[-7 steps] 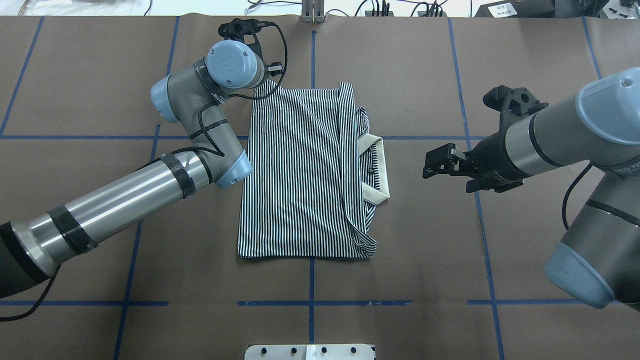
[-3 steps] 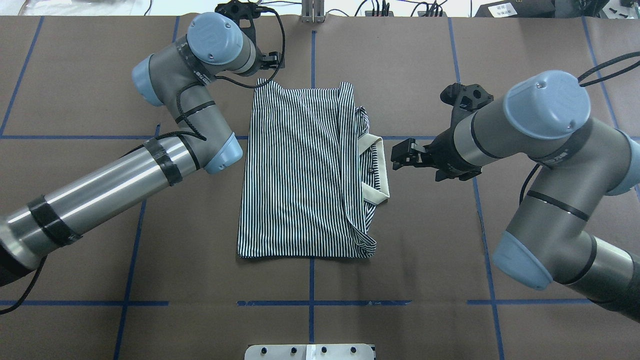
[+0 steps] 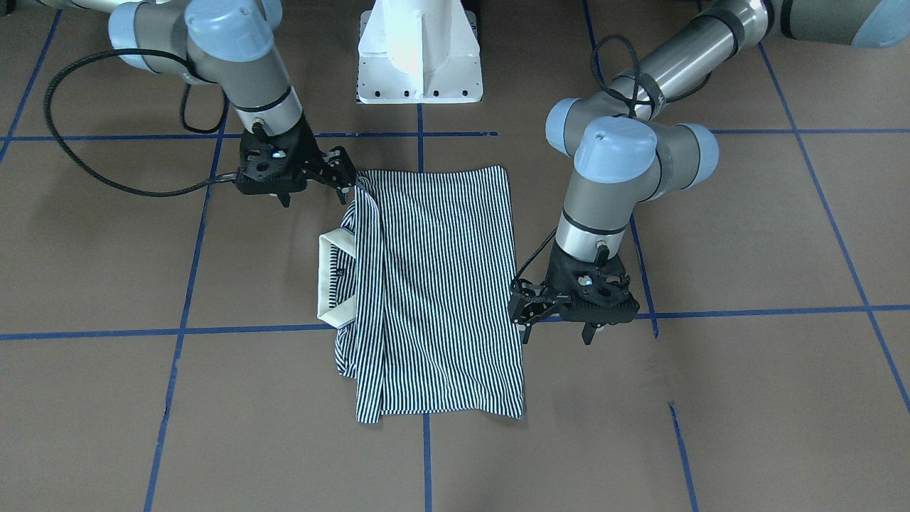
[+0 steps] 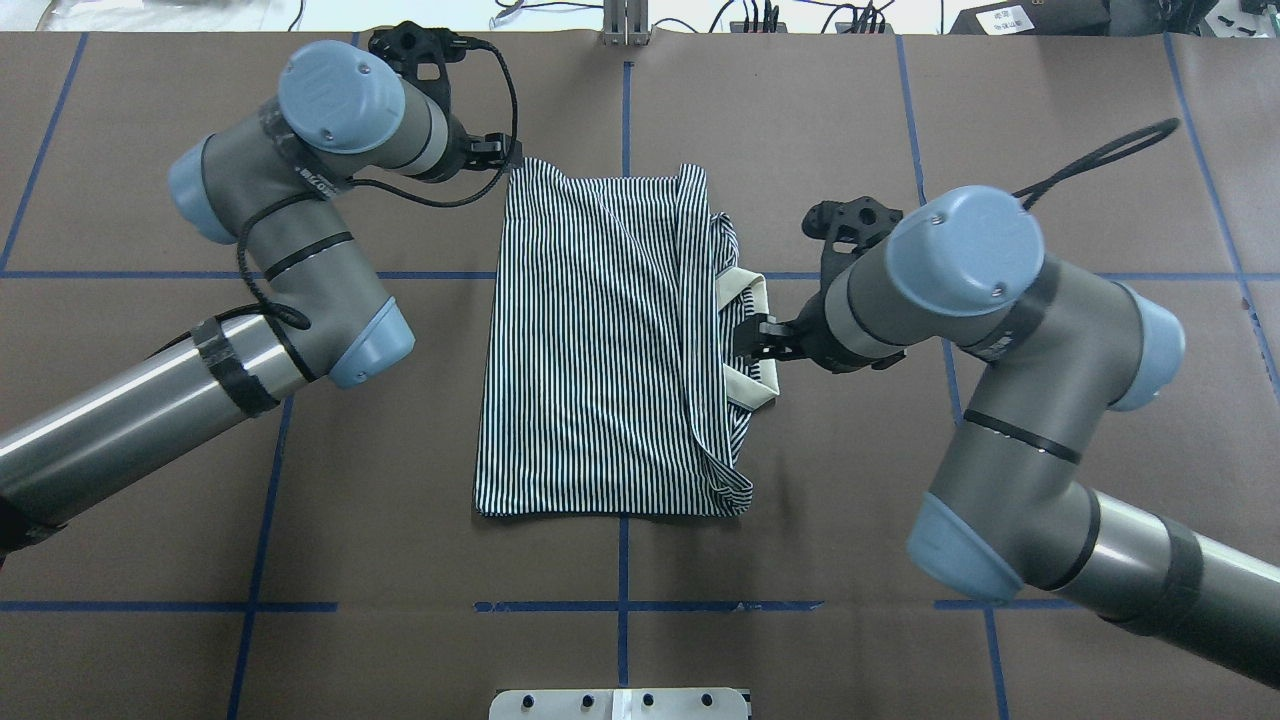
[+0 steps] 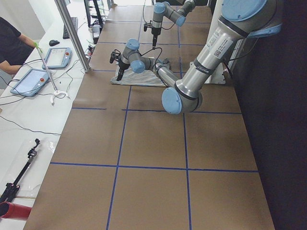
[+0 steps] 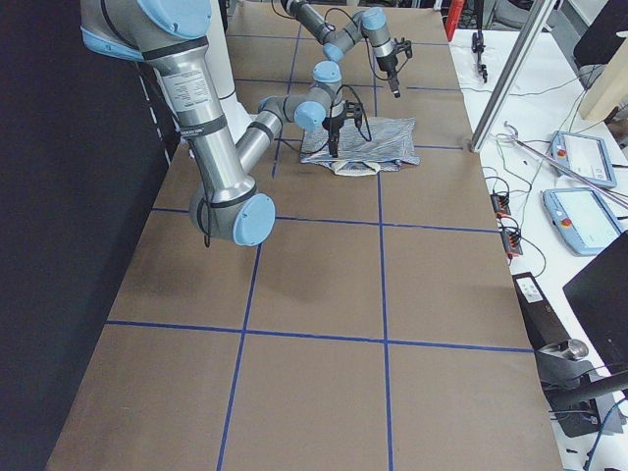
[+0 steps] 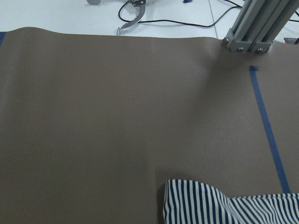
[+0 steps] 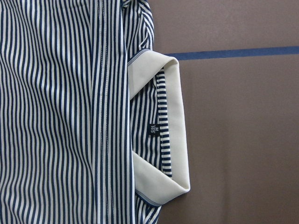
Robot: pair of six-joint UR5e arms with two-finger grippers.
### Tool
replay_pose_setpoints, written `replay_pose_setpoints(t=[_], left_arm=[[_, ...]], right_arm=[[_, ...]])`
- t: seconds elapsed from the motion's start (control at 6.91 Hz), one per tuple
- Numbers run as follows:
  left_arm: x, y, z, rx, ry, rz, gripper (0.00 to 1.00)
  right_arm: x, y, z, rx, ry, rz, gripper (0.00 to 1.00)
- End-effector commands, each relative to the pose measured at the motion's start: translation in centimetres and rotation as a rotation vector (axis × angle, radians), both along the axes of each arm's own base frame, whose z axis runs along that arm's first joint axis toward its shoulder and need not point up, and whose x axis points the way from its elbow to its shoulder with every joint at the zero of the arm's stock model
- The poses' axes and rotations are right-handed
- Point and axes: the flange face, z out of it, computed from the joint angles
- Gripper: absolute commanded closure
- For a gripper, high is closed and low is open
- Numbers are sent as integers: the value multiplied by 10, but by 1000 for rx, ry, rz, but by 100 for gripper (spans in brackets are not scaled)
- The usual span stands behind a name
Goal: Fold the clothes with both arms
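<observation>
Shirt: the striped polo shirt (image 4: 600, 340) lies folded into a tall rectangle at the middle of the table (image 4: 150, 480). Its cream collar (image 4: 762, 330) juts out on the right side of the overhead frame.
Writing: in the right wrist view, a small dark neck tag (image 8: 153, 129) inside the collar shows an "M" over smaller figures I cannot read for certain. White lettering on the left arm (image 4: 310, 240) is too small to read.
Left tool: the left tool (image 4: 503, 150) sits at the shirt's upper left corner in the overhead frame. Its fingers are apart and grip nothing. It does not touch the cloth.
Right tool: the right tool (image 4: 750, 335) hangs over the middle of the collar, fingers spread, nothing held.
Edges: the shirt's left edge and bottom hem run straight. The right side is lumpy where layers bunch above and below the collar.
Room: brown surface crossed by blue tape lines (image 4: 620, 605) shows on every side of the shirt. The far table edge lies nearest, at the top of the overhead frame, with a metal post (image 4: 625, 20) there.
Hidden: neither wrist view shows its own fingers. The left wrist view catches only one striped corner at its bottom edge. A person (image 5: 12, 43) is cut off at the upper left of the exterior left view.
</observation>
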Motion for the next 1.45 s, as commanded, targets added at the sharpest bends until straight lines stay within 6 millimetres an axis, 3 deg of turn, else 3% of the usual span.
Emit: replay_pose_setpoints(t=[0.0, 0.14, 0.29, 0.58, 0.72, 1.3], left_arm=[[-46, 55, -29, -20, 6, 43, 0], [-54, 68, -37, -31, 25, 71, 0], [-55, 69, -36, -33, 25, 71, 0], [-55, 69, -36, -37, 29, 69, 0], [-55, 70, -36, -40, 31, 70, 0], [-53, 70, -35, -39, 32, 71, 0]], right_arm=[[-86, 29, -10, 39, 133, -80, 0], [-117, 38, -12, 44, 158, -115, 0], [-129, 43, 0, 59, 188, -160, 0], [-130, 46, 9, 80, 221, -219, 0], [-124, 46, 4, 94, 252, -256, 0], [-123, 48, 27, 77, 287, -264, 0]])
